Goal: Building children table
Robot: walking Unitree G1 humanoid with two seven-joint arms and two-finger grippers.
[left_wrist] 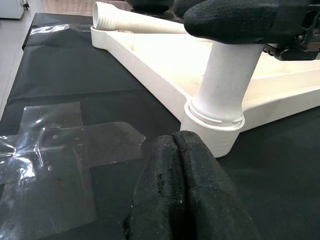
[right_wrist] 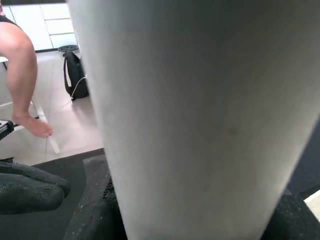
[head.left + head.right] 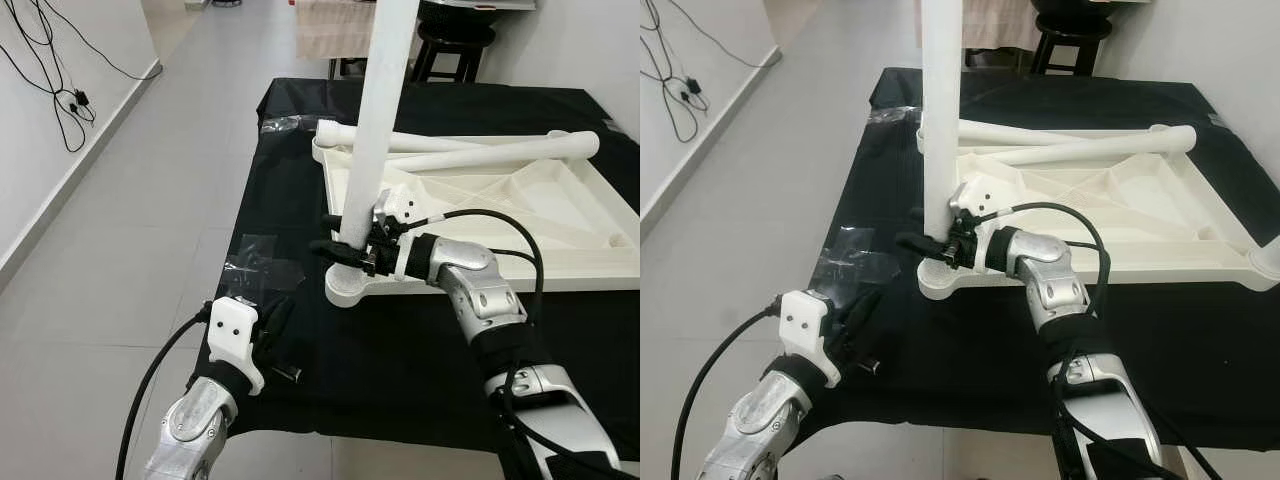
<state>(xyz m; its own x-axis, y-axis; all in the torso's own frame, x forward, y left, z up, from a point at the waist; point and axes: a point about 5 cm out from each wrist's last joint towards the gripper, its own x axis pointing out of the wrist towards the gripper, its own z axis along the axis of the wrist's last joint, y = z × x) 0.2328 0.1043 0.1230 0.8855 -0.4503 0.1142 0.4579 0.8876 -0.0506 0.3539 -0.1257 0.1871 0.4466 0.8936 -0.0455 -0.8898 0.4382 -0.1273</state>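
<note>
A white tabletop (image 3: 560,272) lies upside down on the black cloth. One white leg (image 3: 378,120) stands upright in its near-left corner socket (image 3: 350,287). My right gripper (image 3: 336,240) is shut on this leg just above the socket, and the leg (image 2: 200,115) looms close in the right wrist view. Two more legs (image 3: 500,152) lie loose across the tabletop's far side. My left gripper (image 3: 276,325) hovers low over the cloth near the table's front-left edge, a short way from the socket (image 1: 210,132); its fingers (image 1: 185,195) are pressed together with nothing between them.
Clear plastic film (image 3: 262,265) lies flat on the cloth beside the socket. A dark stool (image 3: 455,45) stands beyond the table. Cables (image 3: 60,90) hang on the left wall. A person's bare leg (image 2: 20,65) and a black bag (image 2: 75,75) appear in the right wrist view.
</note>
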